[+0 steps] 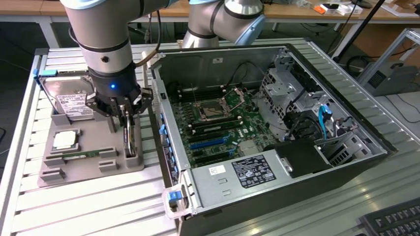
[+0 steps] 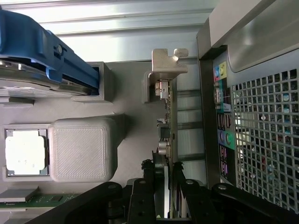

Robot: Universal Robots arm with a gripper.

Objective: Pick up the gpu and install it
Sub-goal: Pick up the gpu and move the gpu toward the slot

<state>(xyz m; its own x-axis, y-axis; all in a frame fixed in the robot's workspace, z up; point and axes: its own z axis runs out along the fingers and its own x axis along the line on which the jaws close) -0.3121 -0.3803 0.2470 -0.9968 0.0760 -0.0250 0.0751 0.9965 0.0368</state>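
Observation:
The gpu stands on edge in a slot of the grey holder tray, on the side nearest the computer case. Seen edge-on in the wrist view, the gpu has its silvery bracket at the far end. My gripper hangs straight over the card's upper edge. Its dark fingers reach down on either side of the card. The gripper is closed on the card, which rests in its slot.
The tray also holds a hard drive with a blue clip, a CPU and a green memory stick. The open computer case, with its motherboard exposed, lies right beside the tray. A keyboard sits at the exterior view's lower right.

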